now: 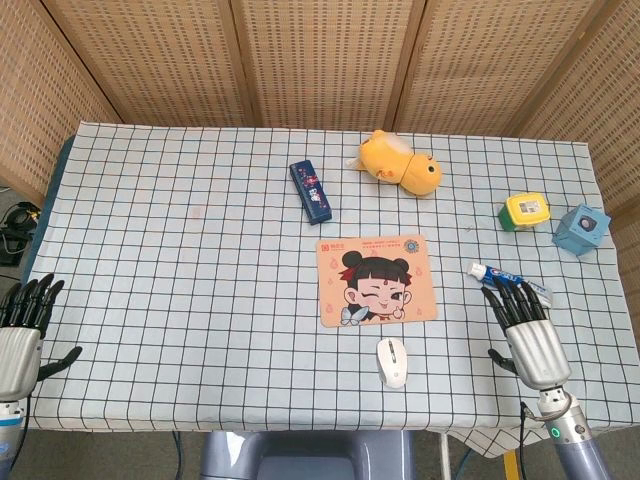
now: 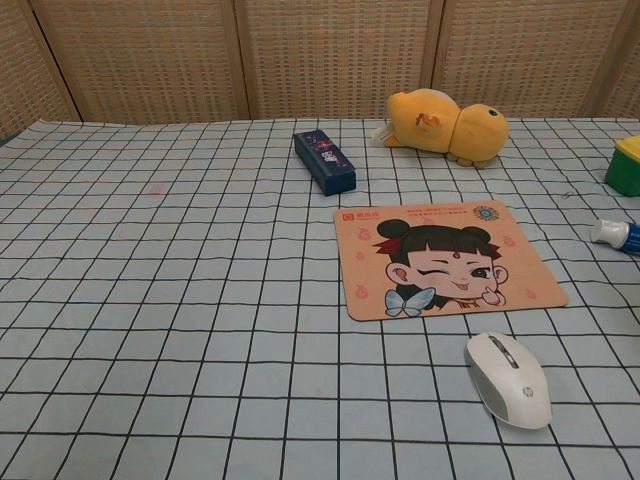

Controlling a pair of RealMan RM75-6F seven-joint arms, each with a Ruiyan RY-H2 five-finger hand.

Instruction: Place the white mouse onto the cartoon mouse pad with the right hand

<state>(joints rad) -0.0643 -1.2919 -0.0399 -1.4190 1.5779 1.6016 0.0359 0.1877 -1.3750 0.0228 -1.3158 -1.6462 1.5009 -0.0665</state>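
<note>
The white mouse (image 1: 393, 361) (image 2: 508, 378) lies on the checked cloth just in front of the cartoon mouse pad (image 1: 377, 279) (image 2: 445, 257), close to its near edge but off it. My right hand (image 1: 524, 322) hovers to the right of the mouse with fingers straight and apart, holding nothing. At the table's near left corner my left hand (image 1: 22, 326) is also open and empty. Neither hand shows in the chest view.
A toothpaste tube (image 1: 508, 277) (image 2: 614, 235) lies just beyond my right hand. A dark blue box (image 1: 310, 190) (image 2: 324, 160) and a yellow plush duck (image 1: 402, 164) (image 2: 445, 124) sit behind the pad. At the far right are a green-yellow block (image 1: 525, 211) and a blue carton (image 1: 581, 229).
</note>
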